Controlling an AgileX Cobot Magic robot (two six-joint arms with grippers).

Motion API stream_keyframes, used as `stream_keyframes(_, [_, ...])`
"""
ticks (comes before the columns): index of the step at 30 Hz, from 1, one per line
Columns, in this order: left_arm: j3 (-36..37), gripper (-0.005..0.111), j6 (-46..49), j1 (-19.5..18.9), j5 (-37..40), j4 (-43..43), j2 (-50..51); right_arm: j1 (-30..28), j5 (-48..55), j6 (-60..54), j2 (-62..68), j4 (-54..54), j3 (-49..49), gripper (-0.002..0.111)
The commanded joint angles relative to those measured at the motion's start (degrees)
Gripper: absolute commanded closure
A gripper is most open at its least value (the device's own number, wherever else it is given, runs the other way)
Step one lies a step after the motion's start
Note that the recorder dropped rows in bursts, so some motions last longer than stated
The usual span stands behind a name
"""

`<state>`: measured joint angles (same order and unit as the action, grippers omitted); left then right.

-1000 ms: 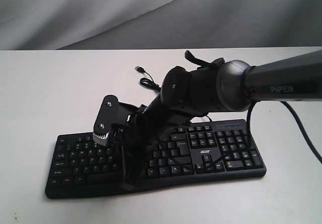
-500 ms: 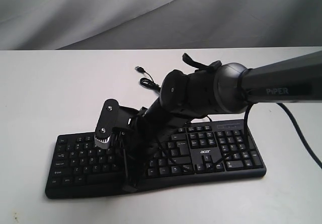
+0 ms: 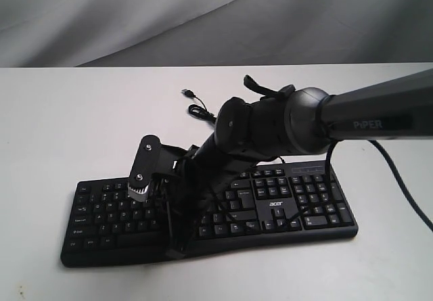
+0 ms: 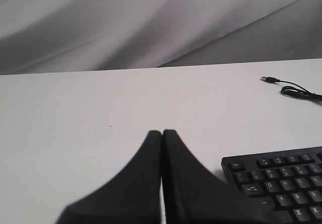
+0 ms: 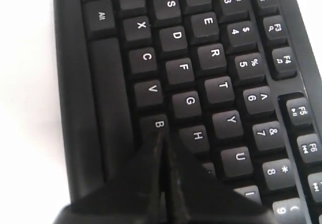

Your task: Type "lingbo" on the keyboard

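Observation:
The black keyboard (image 3: 291, 203) with white legends and an acer logo lies across the table front. My right gripper (image 5: 162, 136) is shut and empty, its closed tips resting at the edge of the B key (image 5: 157, 124) beside the H key (image 5: 195, 136). In the exterior view the right gripper (image 3: 174, 247) reaches from the right across the keyboard's middle, tips down near the front row. My left gripper (image 4: 162, 132) is shut and empty, held over bare table beside the keyboard's (image 4: 282, 181) Esc corner. The left gripper does not show in the exterior view.
The keyboard's thin black USB cable (image 3: 197, 106) lies coiled on the white table (image 3: 81, 125) behind the arm, its plug (image 4: 269, 79) lying loose. A grey cloth backdrop (image 3: 135, 17) hangs behind the table. The right arm's cable (image 3: 406, 193) trails down at the right.
The right arm has barely moved over the second, keeping its shut tips down at the keys in the keyboard's middle. The keyboard has not shifted.

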<state>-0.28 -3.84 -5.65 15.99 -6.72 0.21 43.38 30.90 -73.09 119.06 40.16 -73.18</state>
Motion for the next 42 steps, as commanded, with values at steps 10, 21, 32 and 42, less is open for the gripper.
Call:
stream_keyframes(10, [0.3, 0.106, -0.1, -0.1, -0.7, 0.0, -0.2, 0.1, 0.7, -0.1, 0.5, -0.1, -0.8, 0.108])
stream_keyframes(21, [0.3, 0.106, -0.1, -0.1, -0.7, 0.0, -0.2, 1.4, -3.4, -2.0, -1.3, 1.6, -1.5, 0.108])
stream_keyframes(32, [0.3, 0.106, -0.1, -0.1, -0.7, 0.0, -0.2, 1.3, 0.0, -1.6, 3.4, 2.5, -7.3, 0.108])
stream_keyframes(42, [0.3, 0.106, -0.1, -0.1, -0.7, 0.0, -0.2, 1.3, 0.7, -1.2, 3.4, 2.4, -7.3, 0.108])
